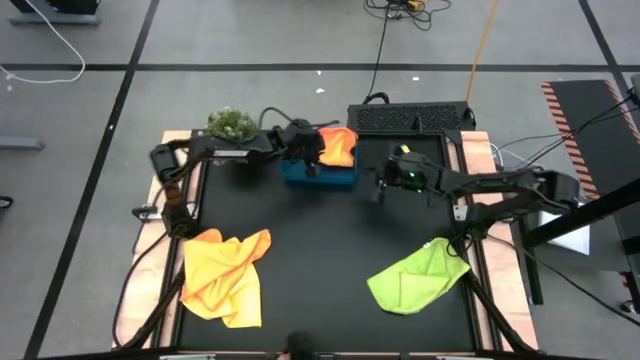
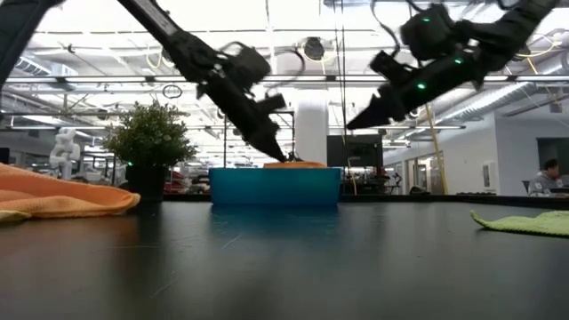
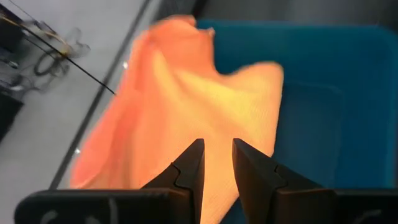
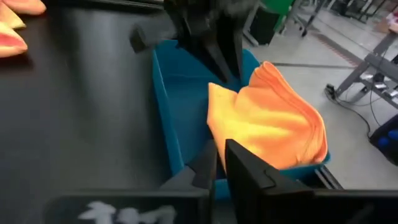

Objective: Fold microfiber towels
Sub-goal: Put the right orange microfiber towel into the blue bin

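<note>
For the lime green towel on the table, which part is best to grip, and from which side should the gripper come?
Probably the pointed corner of the lime green towel nearest the right arm's base, where the cloth lies bunched and slightly raised. The right gripper, now shut and held high beside the blue tray, could descend on it from above. The rest lies flat on the table, giving little to pinch.
</note>
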Robot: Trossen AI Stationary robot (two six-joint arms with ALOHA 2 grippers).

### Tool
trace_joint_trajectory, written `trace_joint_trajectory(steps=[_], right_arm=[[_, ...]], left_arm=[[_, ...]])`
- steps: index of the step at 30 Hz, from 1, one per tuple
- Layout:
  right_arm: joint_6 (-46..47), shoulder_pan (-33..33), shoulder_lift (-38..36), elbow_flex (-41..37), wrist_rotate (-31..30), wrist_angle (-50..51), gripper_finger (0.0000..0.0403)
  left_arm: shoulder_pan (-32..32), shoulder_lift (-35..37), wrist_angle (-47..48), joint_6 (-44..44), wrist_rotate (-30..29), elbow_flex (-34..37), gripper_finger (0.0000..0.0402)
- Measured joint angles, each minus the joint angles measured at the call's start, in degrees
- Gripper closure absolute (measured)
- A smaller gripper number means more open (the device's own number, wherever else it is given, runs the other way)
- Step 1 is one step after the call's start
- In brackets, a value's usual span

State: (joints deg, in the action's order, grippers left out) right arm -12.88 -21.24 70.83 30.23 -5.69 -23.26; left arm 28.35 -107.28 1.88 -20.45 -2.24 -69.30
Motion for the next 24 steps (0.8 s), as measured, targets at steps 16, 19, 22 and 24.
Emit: trace_joint_trajectory(steps=[16,19,22,24], right_arm=[[1.27,-0.02,-3.56,-7.66,-0.16,-6.36,0.0402],[1.31,-0.02,-3.56,-7.66,-0.16,-7.40,0.0403],[1.51,-0.02,-3.54,-7.66,-0.05,-7.95,0.0403],[2.02,-0.02,-3.56,-7.66,-0.05,-8.33,0.0403]], left_arm=[[0.89,-9.49,18.95,-0.02,-0.72,-11.54,0.0316],[0.89,-9.49,20.34,0.01,-0.74,-11.54,0.0316],[0.89,-10.03,19.52,0.20,-1.71,-11.54,0.0316],[0.89,-10.23,18.82,0.50,-2.65,-11.50,0.0316]])
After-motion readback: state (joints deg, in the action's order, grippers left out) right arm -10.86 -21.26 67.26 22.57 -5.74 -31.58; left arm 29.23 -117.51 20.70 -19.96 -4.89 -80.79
